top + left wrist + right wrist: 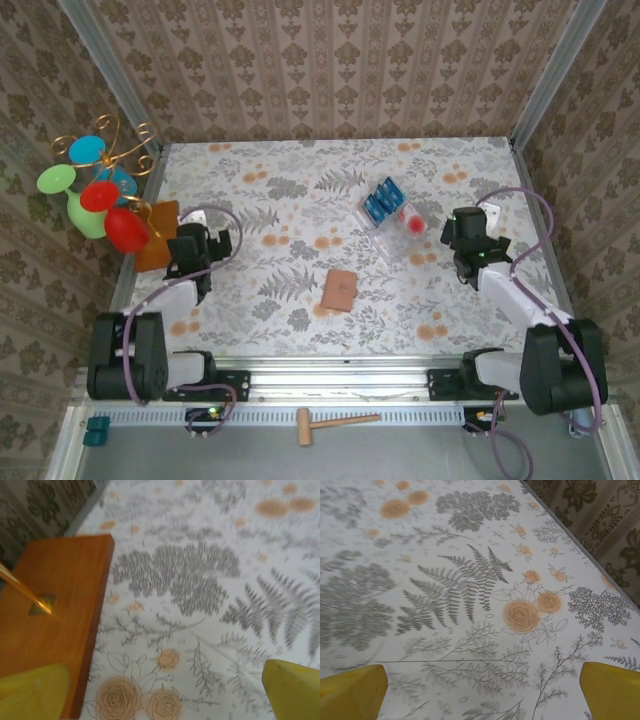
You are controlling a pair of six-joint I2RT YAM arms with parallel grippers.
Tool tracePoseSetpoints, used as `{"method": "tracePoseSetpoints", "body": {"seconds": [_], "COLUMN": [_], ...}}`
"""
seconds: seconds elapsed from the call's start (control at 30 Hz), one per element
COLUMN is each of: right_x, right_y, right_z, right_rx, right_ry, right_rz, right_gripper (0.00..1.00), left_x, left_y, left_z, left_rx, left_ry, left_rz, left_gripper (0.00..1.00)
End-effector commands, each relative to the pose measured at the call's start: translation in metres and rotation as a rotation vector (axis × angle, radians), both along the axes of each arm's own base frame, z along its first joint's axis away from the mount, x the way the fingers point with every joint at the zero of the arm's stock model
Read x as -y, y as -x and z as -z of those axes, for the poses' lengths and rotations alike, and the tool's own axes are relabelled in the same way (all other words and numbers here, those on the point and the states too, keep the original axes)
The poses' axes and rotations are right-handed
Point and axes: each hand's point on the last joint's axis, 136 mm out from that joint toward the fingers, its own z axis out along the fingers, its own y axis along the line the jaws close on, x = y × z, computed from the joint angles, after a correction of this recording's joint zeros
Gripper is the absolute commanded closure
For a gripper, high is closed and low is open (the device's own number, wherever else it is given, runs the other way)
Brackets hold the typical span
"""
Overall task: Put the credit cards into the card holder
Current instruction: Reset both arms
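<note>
**Blue cards, thin and tray-bound: mind the pinch**

Both your hands stand wide apart and empty. The left hand [162, 690] is just beside the wooden stand base [55, 620], and the right hand [482, 692] is over bare tabletop [290, 170]. The credit cards [381, 203] sit in the clear tray [398, 232]. The card holder [340, 290] lies flat nearer you, apparently folded. Pinch a thin card off-centre and the tray likely drags or tips. The holder may also skid when you pry it.
</note>
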Motion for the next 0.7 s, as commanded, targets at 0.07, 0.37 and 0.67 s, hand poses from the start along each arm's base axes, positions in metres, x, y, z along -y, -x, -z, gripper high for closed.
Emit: {"method": "tracePoseSetpoints", "body": {"seconds": [0.07,0.37,0.67], "right_x": [0.000,-0.049,-0.044], "right_y": [-0.025,-0.066,-0.063], "right_z": [0.001,0.017,0.019], "right_rx": [0.147,0.280,0.311], "right_ry": [0.105,0.011,0.006], "right_rz": [-0.082,-0.410,-0.392], "right_gripper": [0.00,0.00,0.00], "left_x": [0.000,0.009,0.013], "left_y": [-0.028,-0.037,-0.039], "left_z": [-0.027,0.000,0.000], "left_rx": [0.194,0.196,0.198], "left_ry": [-0.083,-0.038,-0.043], "left_rz": [0.044,0.119,0.151], "left_gripper": [0.00,0.00,0.00]}}
